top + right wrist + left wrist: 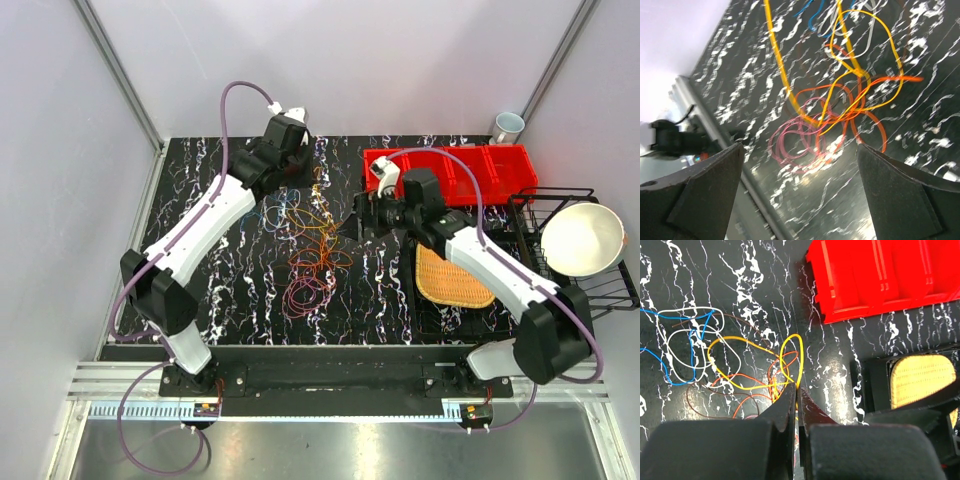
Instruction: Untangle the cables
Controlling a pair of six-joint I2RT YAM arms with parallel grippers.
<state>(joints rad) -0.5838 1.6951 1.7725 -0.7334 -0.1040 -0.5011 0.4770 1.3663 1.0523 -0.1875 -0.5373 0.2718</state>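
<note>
Left pincer (796, 392) pinches the yellow cable (800, 360); right pincer (800, 150) gapes wide, holding nothing.

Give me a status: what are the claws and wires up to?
Left claw shut on yellow cable. Right claw open over the tangled cables. Red bin stands apart from them.

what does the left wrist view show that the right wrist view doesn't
Only the left wrist view: the red bin, the woven mat, and the left gripper closed on the yellow cable. Only the right wrist view: the pink coil, framed by the open right gripper. Both: the yellow cable and the orange cable on the black marbled table.
</note>
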